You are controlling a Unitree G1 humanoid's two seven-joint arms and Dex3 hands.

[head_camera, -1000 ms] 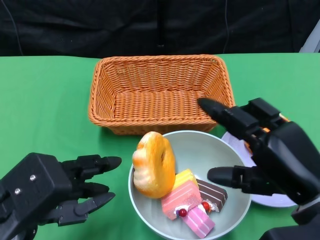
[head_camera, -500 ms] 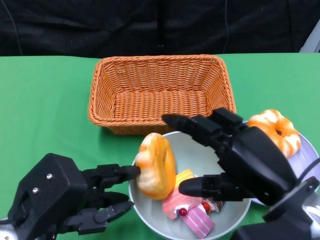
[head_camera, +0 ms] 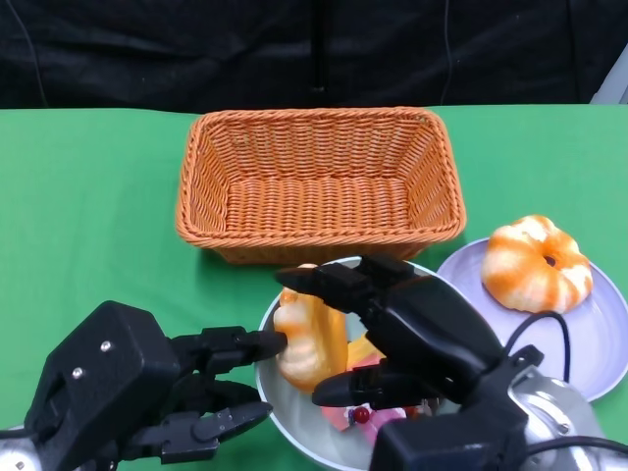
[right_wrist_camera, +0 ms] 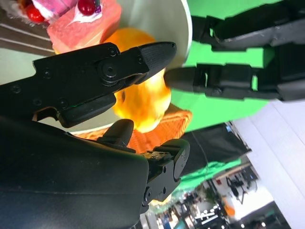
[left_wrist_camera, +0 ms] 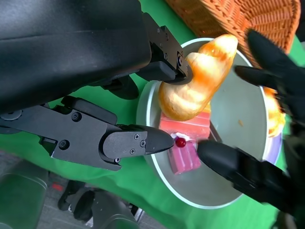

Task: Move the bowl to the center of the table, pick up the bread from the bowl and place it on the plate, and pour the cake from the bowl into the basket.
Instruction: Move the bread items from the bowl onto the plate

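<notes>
With one orange glazed bread (head_camera: 536,263) already set on the pale lilac plate (head_camera: 610,339), the golden bread (head_camera: 307,334) upright in the grey-green bowl (head_camera: 294,432) is flanked by the spread-fingered left hand (head_camera: 147,392) and right hand (head_camera: 417,334), apparently not yet gripped, while the pink cake (left_wrist_camera: 185,143) awaits pouring into the orange wicker basket (head_camera: 316,182).

A basket (head_camera: 319,182) of rough orange wicker weave stands at 12 o'clock on a matt green cloth table (head_camera: 88,206). At 6 o'clock, a smooth pale bowl (head_camera: 294,432) with a slight sheen holds glossy golden bread (head_camera: 306,334) and satiny pink cake (left_wrist_camera: 183,143). Matt black plastic hands, the left hand (head_camera: 128,392) and right hand (head_camera: 407,334), flank it, with a smooth lilac plate (head_camera: 599,343) at 3 o'clock.
</notes>
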